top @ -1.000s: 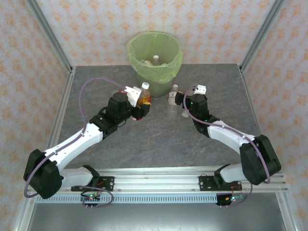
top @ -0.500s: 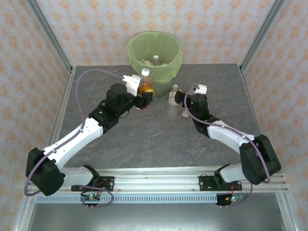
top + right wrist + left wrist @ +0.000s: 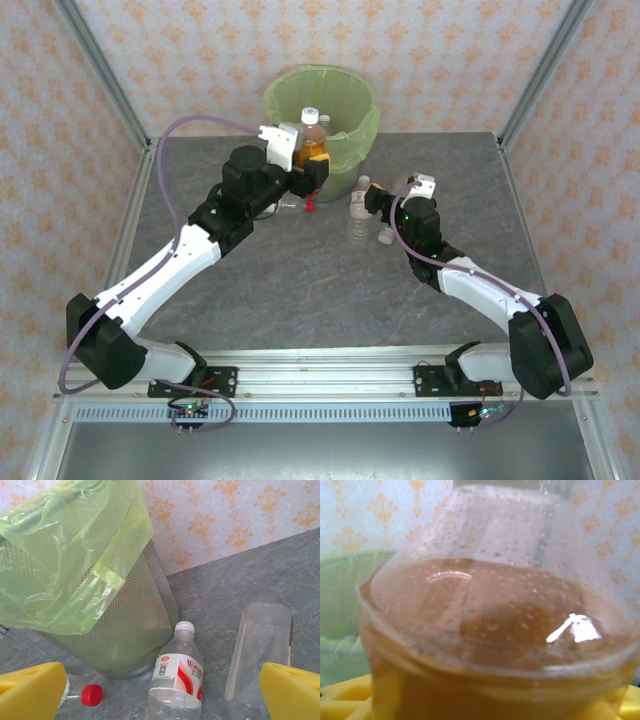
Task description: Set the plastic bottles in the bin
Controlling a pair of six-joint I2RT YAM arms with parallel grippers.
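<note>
You are holding the amber-filled bottle (image 3: 312,132) upright, clamped in your left gripper (image 3: 308,166) at the bin (image 3: 350,140) rim, evidently for the drop. Your right gripper (image 3: 160,695) is hovering spread wide before the red-labelled bottle (image 3: 176,672) on the table.

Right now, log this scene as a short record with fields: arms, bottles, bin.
left gripper: shut on the amber-filled bottle, held at the near rim of the bin
right gripper: open, well above the table, near the bin's base
bin: upright, mesh wall, green liner
white-capped bottle: lying beside the bin, red-and-white label
clear bottle: right of it, cap unseen
red cap: by the bin's base, its bottle mostly hidden
</note>
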